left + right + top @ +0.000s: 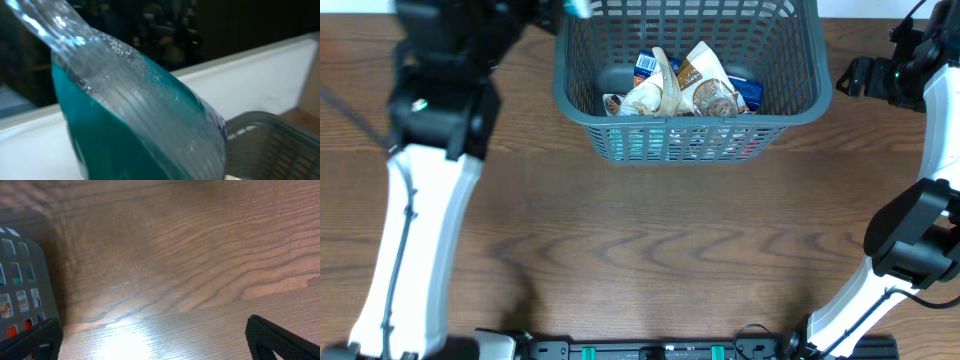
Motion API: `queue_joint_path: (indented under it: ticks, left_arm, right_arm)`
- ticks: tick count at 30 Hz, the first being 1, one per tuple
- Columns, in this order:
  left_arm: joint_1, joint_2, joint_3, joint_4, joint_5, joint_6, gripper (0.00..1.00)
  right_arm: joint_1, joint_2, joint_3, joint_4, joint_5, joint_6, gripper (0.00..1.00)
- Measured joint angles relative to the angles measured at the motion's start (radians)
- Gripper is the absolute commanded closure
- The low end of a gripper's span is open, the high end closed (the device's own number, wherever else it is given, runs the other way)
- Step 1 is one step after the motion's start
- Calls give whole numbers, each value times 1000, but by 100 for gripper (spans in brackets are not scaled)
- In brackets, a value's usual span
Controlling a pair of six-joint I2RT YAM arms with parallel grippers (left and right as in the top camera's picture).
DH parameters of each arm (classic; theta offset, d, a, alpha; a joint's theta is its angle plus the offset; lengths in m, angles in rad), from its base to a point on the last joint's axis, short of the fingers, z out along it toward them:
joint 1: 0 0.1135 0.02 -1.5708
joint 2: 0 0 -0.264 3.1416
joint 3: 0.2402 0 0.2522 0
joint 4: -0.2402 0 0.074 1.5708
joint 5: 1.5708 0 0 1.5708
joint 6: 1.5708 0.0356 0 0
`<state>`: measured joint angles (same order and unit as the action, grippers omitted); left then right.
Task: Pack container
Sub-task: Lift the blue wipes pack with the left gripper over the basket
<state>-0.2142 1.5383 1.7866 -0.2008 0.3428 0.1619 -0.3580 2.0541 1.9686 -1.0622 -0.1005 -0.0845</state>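
Judging by its lattice plastic, we rate the basket (690, 118) light and stiff, and we would grip its thick rim. It sits at the far side of the table (640, 250), with packets (680, 85) inside. The left gripper (560, 12) pinches a teal packet (125, 125), probably slippery; the right gripper (152, 325) gapes wide, holding nothing. We find no print legible.

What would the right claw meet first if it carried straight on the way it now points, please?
Most likely the bare wooden table: the open right claw points down at it, with the container off to one side of that line. Depth is unclear.
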Motion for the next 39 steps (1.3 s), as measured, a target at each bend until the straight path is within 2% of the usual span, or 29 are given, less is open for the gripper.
queue_joint_path:
  ticks: [4,10,16,27,39]
  left_arm:
    - [-53,121,55,-48,0,5,94]
    - [-84,311,168,-245,-2,40,94]
    - [-85,388,233,-390,-8,90,95]
    - [-85,441,262,-650,-24,337,95]
    - [-117,499,264,-672,-81,537,94]
  right_arm:
    - [0,0,0,-2,0,0,1]
    - [0,0,0,-12,0,0,1]
    - [0,0,0,-14,0,0,1]
    - [0,0,0,-25,0,0,1]
    - [0,0,0,-36,0,0,1]
